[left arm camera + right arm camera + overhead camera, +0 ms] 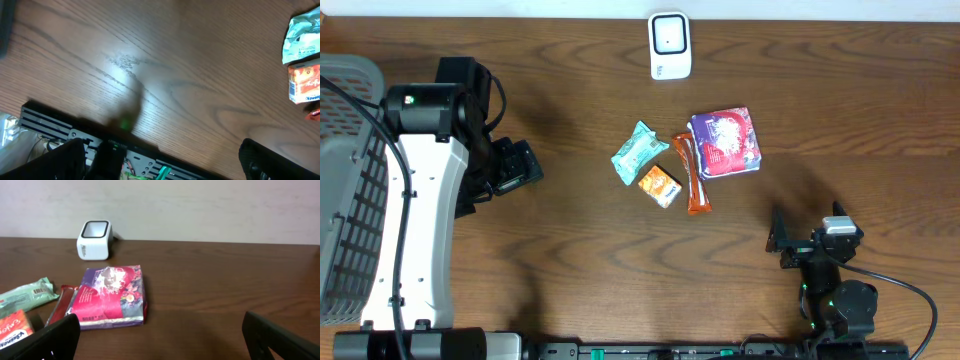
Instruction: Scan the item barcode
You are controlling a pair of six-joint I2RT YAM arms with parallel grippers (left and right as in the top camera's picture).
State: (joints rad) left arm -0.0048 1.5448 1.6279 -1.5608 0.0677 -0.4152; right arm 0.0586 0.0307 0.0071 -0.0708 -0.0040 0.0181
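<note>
The white barcode scanner (670, 45) stands at the table's far edge, also seen in the right wrist view (93, 240). Four items lie mid-table: a teal packet (639, 151), a small orange box (660, 185), a long orange-red bar (692, 173) and a purple-pink packet (725, 142). My left gripper (517, 165) hangs open left of them, above bare wood (160, 165), with the teal packet (302, 37) and orange box (305, 82) at its view's right edge. My right gripper (808, 232) is open near the front right, empty (162, 340), facing the purple-pink packet (112, 295).
A grey mesh basket (345, 180) stands at the table's left edge. A black rail (65, 127) runs along the table's front edge. A pale wall rises behind the scanner.
</note>
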